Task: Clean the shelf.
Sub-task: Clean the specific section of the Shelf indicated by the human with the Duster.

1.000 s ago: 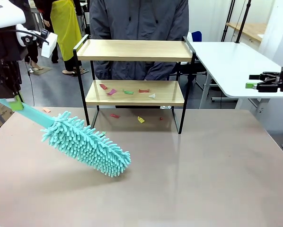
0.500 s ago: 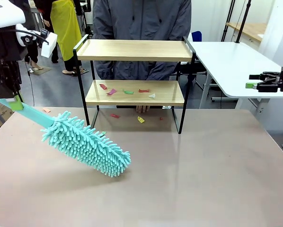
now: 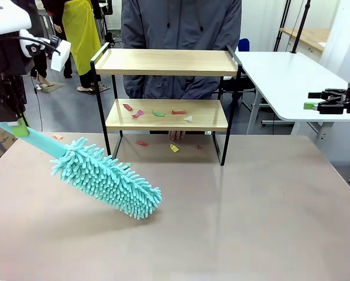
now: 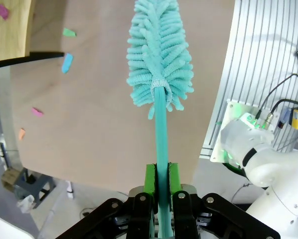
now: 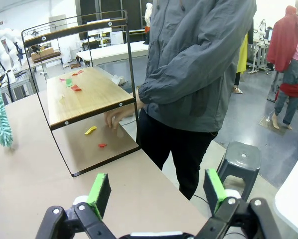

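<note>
Since a second ago, we see the person's hand (image 3: 176, 134) come to the table's (image 3: 251, 205) far edge beneath the shelf (image 3: 166, 61), while our arms keep their places. The shelf stands at the far middle, with coloured scraps (image 3: 157, 112) on its lower board. Our left gripper (image 4: 161, 174), well to its left, is clamped on the teal duster's (image 3: 107, 178) handle. The duster's head rests near the shelf's front left leg. Our right gripper (image 5: 157, 185) hangs far right, fingers wide apart.
</note>
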`<state>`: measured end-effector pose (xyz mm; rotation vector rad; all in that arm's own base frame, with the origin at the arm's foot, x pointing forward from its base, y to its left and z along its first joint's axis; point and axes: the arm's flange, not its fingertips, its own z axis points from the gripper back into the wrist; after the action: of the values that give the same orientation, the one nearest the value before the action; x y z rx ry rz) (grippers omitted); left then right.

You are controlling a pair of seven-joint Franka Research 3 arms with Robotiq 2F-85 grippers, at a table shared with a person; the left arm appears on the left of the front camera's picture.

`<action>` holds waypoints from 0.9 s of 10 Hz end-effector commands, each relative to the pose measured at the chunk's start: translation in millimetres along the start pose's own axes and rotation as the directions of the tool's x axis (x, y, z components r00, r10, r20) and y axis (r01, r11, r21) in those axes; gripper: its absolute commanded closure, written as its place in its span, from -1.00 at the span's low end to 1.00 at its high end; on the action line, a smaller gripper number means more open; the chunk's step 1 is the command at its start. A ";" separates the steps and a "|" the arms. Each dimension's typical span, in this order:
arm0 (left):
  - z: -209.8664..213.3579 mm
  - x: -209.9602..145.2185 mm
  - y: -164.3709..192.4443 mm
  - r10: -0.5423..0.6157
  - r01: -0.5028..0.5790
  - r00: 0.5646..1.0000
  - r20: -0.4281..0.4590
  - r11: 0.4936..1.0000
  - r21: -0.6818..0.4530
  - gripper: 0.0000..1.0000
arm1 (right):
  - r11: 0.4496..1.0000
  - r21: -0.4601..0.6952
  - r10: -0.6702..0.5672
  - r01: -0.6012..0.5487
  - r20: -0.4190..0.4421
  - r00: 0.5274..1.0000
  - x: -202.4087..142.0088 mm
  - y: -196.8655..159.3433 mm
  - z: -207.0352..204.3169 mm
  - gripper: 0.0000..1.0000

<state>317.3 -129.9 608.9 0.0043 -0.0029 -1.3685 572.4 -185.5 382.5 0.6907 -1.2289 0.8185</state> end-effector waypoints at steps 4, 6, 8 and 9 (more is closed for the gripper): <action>1.7 -2.2 -1.7 -0.005 0.005 1.000 0.008 1.000 -0.006 0.74 | 1.000 -0.017 -0.013 0.013 -0.012 1.000 7.8 4.0 -1.6 -1.00; -1.3 9.1 -1.0 0.027 -0.024 0.995 0.094 0.999 -0.035 0.74 | 1.000 -0.017 -0.013 0.013 -0.012 1.000 7.8 4.0 -1.6 -1.00; -3.1 20.5 -14.9 0.119 -0.110 0.968 0.223 0.993 -0.051 0.74 | 1.000 -0.017 -0.013 0.013 -0.012 1.000 7.8 4.0 -1.6 -1.00; -7.0 30.7 -27.8 0.181 -0.166 0.942 0.282 0.983 -0.075 0.74 | 1.000 -0.017 -0.013 0.013 -0.012 1.000 7.8 4.0 -1.6 -1.00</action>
<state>311.3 -155.1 611.7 -0.1915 -0.1311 -1.2530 572.4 -185.5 382.5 0.6907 -1.2289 0.8185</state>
